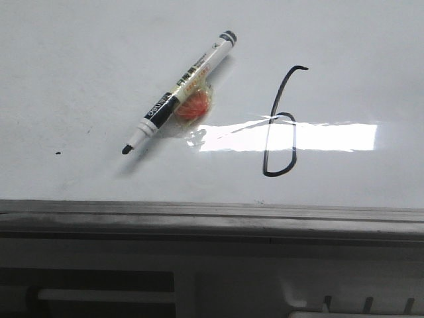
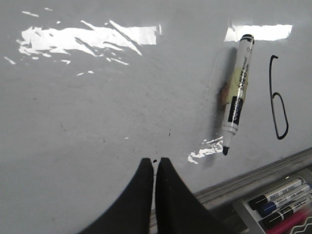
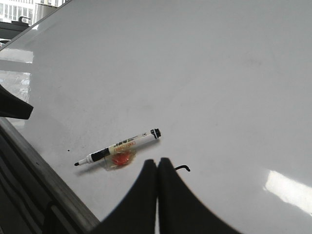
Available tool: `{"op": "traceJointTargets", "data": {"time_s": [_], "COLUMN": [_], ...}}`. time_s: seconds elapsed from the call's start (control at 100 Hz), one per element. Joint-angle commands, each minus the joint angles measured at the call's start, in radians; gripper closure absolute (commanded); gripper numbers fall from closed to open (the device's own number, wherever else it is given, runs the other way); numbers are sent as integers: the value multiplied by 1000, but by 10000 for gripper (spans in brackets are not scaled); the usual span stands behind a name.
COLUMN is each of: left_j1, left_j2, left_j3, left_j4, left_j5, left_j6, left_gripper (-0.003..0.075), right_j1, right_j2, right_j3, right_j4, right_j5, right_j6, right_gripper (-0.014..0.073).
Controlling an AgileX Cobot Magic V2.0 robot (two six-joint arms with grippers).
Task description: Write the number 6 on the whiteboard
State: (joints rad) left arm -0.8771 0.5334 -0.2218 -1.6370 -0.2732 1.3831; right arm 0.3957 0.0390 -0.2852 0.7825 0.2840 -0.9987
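The whiteboard [image 1: 99, 66] lies flat, its grey frame nearest the robot. Both pincers, left [image 2: 155, 163] and right [image 3: 157, 163], hang above it pressed together, holding nothing (job looks done). The marker [image 1: 180, 93] lies uncapped by an orange blob. The 6 [image 1: 281, 126] sits right of it: thin, black, hooked top, boxy loop.

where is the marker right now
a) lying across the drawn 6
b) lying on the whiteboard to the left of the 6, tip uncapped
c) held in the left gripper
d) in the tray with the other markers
b: the marker lies loose on the whiteboard, its bare tip showing, to the left of the number 6 and clear of it, while the left gripper and right gripper are both shut on nothing.
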Motion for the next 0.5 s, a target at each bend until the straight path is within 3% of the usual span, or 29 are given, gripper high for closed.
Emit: {"op": "traceJointTargets", "data": {"time_s": [0.0,0.08,0.16,0.32,0.38,0.49], "left_j1": [0,0,6,90,149,291], "left_j2": [-31,-75,-137,-250,-278,-318], "left_j3": [-7,16,54,151,173,205], "left_j4": [16,70,295,1017,1093,1114], "left_j5": [-37,-60,-88,-125,-90,10], "left_j6": [0,-4,-110,-682,-798,-869], "left_gripper": [739,739,739,739,739,739], "right_j1": [-4,-4,-4,-4,-4,-4], "right_j2": [13,13,13,13,13,13], "right_j3": [-23,-23,-23,-23,-23,-23], "right_j4": [13,13,13,13,13,13], "right_j5": [-64,-64,-64,-64,-64,-64], "right_j6": [2,2,2,2,2,2], "right_gripper": [657,657,657,657,657,657]}}
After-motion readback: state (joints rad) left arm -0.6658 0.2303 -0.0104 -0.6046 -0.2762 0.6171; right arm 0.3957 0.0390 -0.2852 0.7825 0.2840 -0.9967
